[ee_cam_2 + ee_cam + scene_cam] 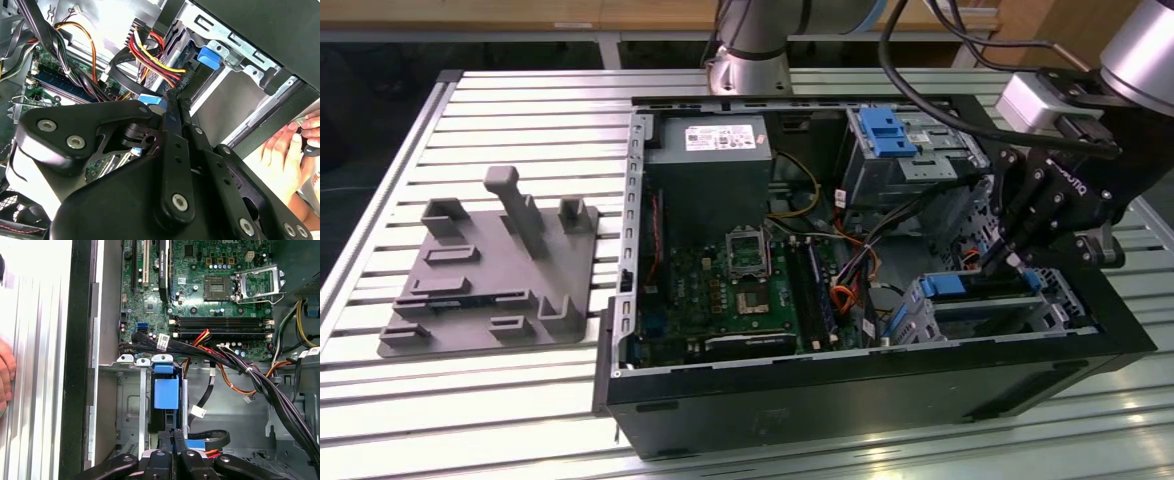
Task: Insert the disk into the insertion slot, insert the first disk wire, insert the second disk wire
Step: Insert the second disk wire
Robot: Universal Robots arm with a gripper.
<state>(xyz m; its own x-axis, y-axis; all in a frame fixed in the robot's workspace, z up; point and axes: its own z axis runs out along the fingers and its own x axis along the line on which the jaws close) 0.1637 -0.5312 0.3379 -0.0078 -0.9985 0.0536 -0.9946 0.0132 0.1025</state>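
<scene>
So in the exterior view the pincer (1017, 262) hangs inside the open PC case (854, 390) on the slatted desk (480, 400), right above the insertion slot (994, 310), where the blue-framed disk (974, 287) sits. First wrist view: the fingers (172, 440) look pinched together just beside the disk's blue carrier (166, 392). Second wrist view: a person's hand (287, 160) outside the case.

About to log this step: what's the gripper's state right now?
Gripper: shut on a wire plug at the disk, standing in the insertion slot.
</scene>
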